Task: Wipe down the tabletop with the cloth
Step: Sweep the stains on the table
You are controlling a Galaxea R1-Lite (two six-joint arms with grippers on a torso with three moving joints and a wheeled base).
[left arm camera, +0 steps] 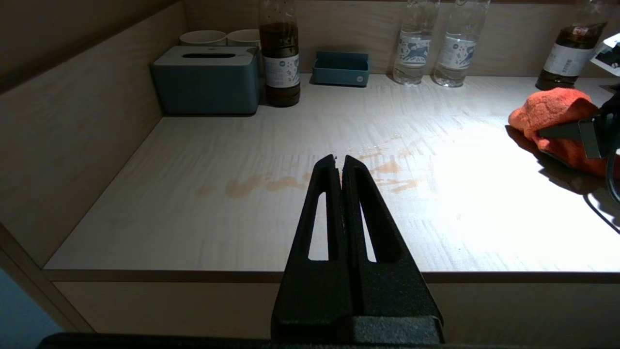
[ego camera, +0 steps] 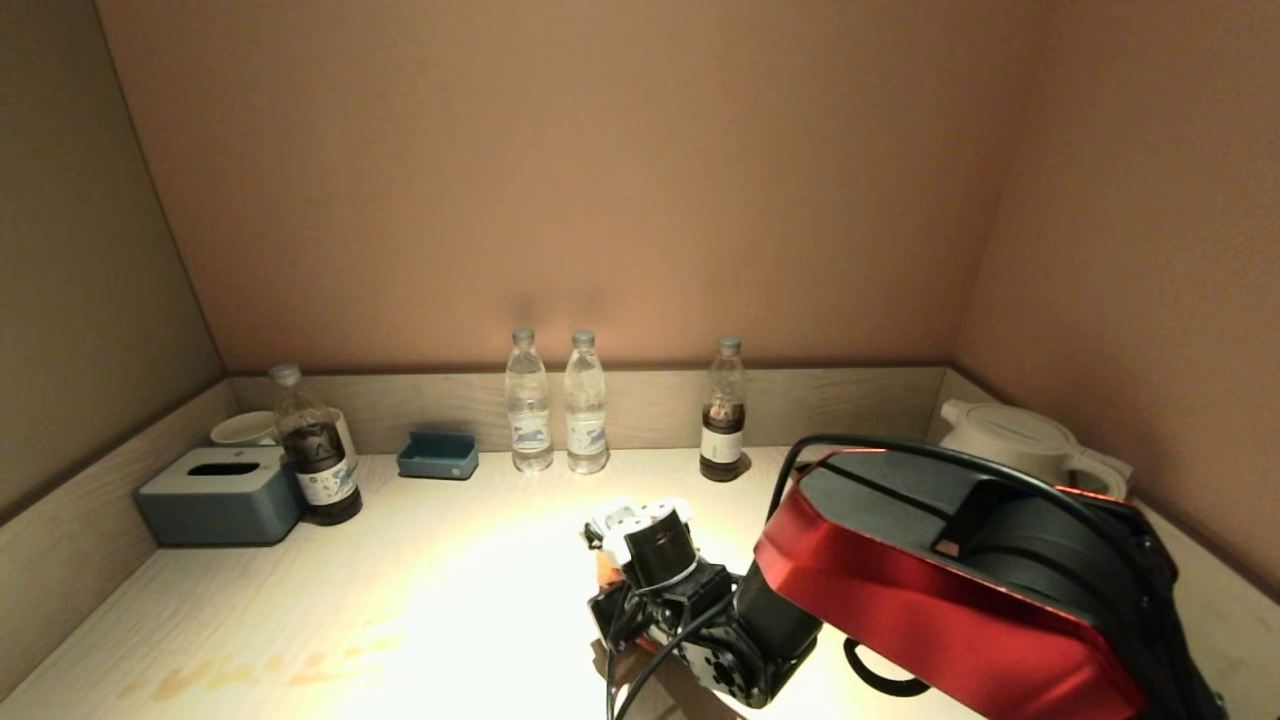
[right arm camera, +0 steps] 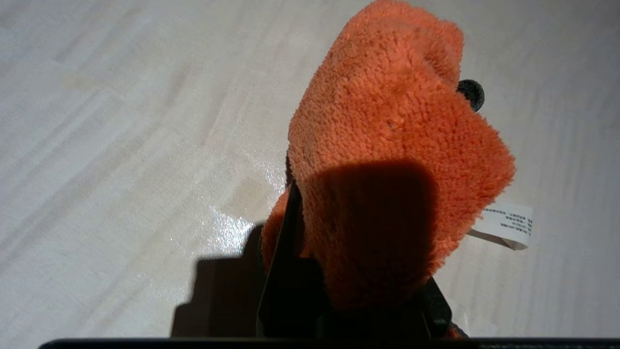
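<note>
The orange cloth [right arm camera: 387,145] is bunched between the fingers of my right gripper [ego camera: 628,548], which presses it onto the pale wooden tabletop [ego camera: 450,560] near the middle. The cloth also shows in the left wrist view [left arm camera: 547,114], and only an orange sliver of it shows in the head view [ego camera: 604,572]. A white tag [right arm camera: 506,225] hangs off it. A brownish streaky stain [left arm camera: 290,182] lies on the table's front left [ego camera: 230,672], apart from the cloth. A wet sheen [right arm camera: 227,223] shows beside the cloth. My left gripper [left arm camera: 339,160] is shut and empty at the table's front edge.
Along the back wall stand a blue-grey tissue box [ego camera: 220,493], white cups [ego camera: 245,428], a dark bottle [ego camera: 316,450], a small blue tray [ego camera: 438,454], two water bottles [ego camera: 528,402], another dark bottle [ego camera: 724,412] and a white kettle [ego camera: 1030,440].
</note>
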